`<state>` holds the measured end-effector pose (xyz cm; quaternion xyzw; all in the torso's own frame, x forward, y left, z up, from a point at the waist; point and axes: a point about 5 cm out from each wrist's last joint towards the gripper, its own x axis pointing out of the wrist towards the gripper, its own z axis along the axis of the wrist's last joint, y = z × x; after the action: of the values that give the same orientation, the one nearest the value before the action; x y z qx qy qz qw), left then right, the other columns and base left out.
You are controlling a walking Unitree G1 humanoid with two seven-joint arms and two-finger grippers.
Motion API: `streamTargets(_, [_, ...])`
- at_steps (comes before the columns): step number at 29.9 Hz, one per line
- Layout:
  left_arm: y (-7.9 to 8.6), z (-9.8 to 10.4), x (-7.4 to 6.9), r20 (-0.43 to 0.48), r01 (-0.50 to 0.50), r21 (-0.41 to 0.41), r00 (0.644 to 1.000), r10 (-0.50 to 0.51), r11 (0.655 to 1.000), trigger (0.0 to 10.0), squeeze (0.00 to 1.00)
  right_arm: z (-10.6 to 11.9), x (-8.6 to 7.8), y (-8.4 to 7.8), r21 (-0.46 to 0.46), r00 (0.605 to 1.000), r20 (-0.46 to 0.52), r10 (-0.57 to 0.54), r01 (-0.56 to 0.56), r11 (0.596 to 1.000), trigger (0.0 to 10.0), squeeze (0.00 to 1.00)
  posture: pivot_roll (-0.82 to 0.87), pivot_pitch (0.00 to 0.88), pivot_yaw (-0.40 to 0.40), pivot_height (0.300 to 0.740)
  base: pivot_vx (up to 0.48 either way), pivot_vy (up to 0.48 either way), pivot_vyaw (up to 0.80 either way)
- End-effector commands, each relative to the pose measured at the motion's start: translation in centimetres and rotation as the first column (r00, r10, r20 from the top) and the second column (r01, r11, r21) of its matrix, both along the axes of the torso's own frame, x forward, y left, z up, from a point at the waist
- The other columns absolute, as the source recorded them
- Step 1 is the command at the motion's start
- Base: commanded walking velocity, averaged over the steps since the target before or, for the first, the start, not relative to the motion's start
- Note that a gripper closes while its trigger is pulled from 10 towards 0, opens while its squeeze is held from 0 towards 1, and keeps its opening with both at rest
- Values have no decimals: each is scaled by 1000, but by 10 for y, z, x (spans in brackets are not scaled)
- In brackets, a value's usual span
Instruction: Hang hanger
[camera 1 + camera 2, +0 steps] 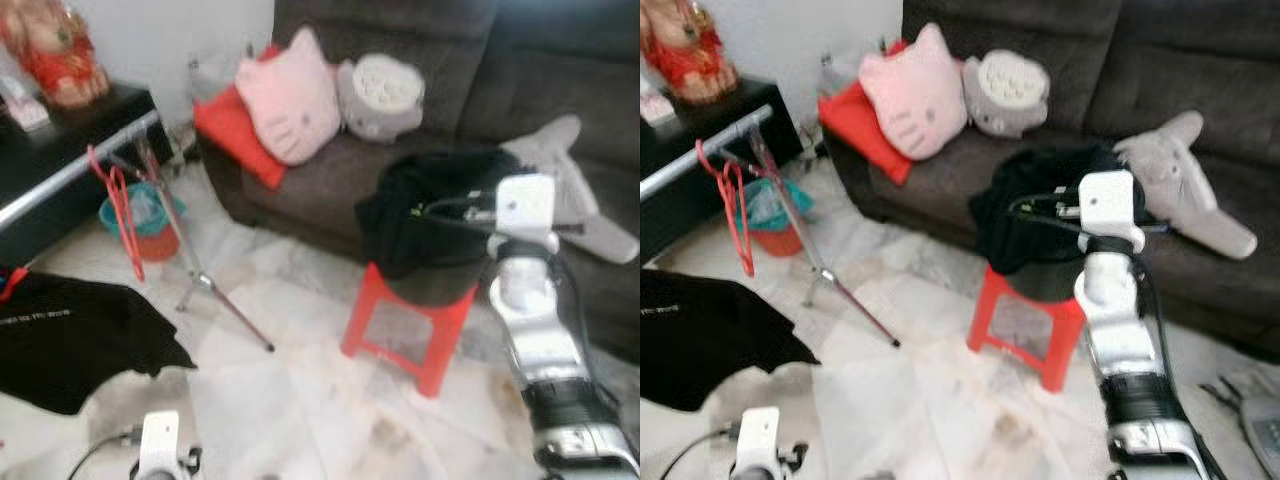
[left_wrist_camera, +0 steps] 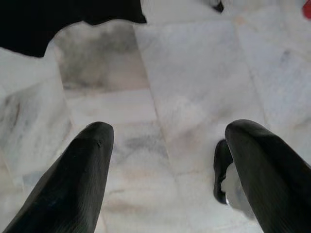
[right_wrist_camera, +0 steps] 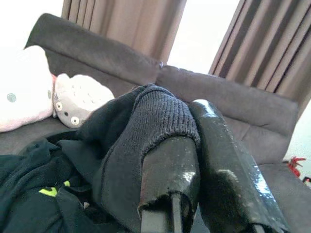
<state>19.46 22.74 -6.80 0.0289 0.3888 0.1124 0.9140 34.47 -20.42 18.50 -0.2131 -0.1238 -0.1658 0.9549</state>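
**Right gripper pinching black garment; hangers on rail at upper left**

Sofa [image 1: 560,80] spans upper frame. Red stool [image 1: 405,325] at centre carries the black garment [image 1: 430,215]: soft, limp, likely to drape and slip. Right gripper [image 3: 194,160], fingers closed, pinches a ribbed fold. Red hangers [image 1: 122,215], upper left, hang on the rail [image 1: 80,165]; judged light, stiff, best held at the neck. Left gripper [image 2: 167,160], lower frame, wide open, empty, over floor.

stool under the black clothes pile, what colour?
Red. The stool shows best in the right eye view, beneath the black clothes that the right hand grips.
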Motion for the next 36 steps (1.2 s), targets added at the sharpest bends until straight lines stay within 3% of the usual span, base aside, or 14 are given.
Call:
streamTargets(1, [0, -2, -4, -13, -1, -2, 1000, 1, 1000, 10000, 0, 13, -1, -2, -32, 998, 55, -15, 17, 999, 10000, 0, -61, 0, 34, 728, -307, 0, 0])
streamTargets(9, [0, -2, -3, -14, -2, -4, 1000, 2, 1000, 10000, 0, 17, 0, 4, -90, 997, 74, -4, 11, 996, 10000, 0, -62, 0, 33, 728, -307, 0, 0])
streamTargets(36, [-1, -2, -4, -9, -5, -4, 1000, 5, 1000, 10000, 0, 15, 0, 16, -138, 997, 69, 42, -32, 990, 10000, 0, -54, 0, 29, 728, -304, 0, 0])
